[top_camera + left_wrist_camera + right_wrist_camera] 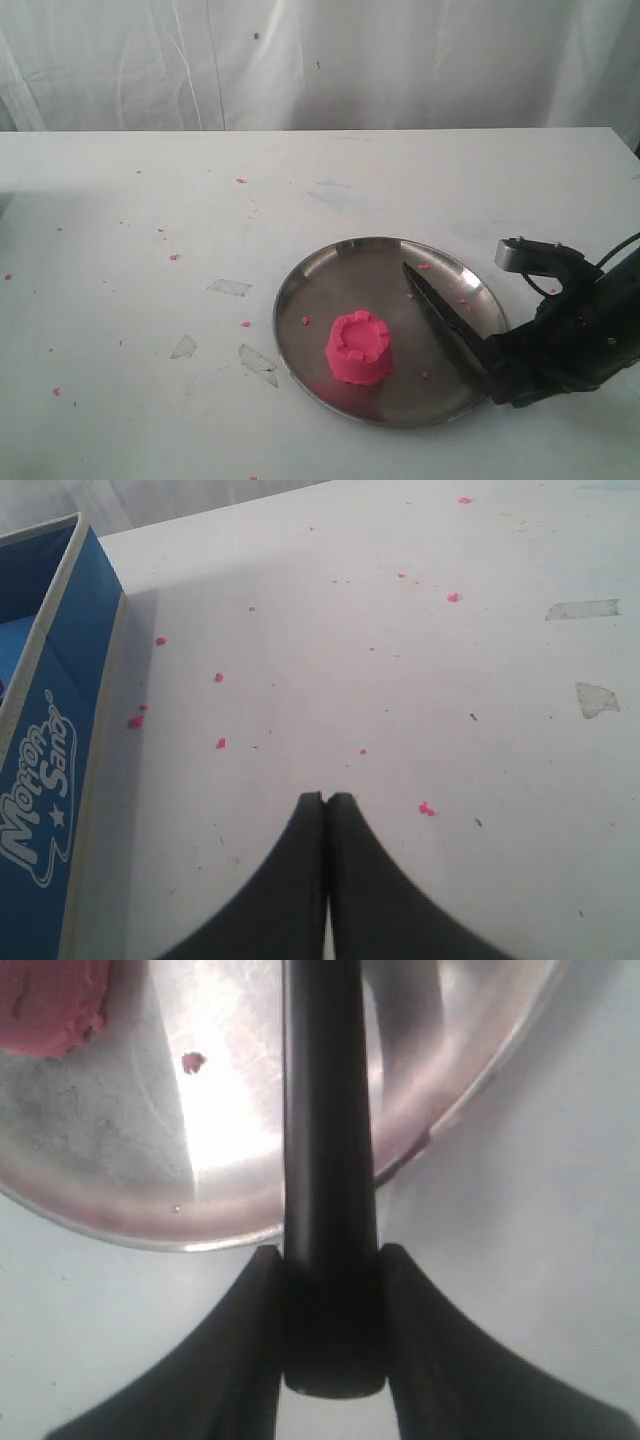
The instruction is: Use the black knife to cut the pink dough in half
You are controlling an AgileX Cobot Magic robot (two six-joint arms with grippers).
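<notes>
My right tool [330, 1251] pinches the knife [441, 318] handle at the plate [335, 270] rim. The blade lies diagonally over the plate, tip toward its far side. My left tool [326, 798] is pressed together.

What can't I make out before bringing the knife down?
Right wrist view: the right tool holds the black knife, but its blade runs off the frame edge; the pink dough is a blurred, cropped corner.
Exterior view: that tool hides the handle; whether the blade touches the plate is unclear.
Left wrist view: the left tool sees only table and a cropped blue box; no dough.
</notes>
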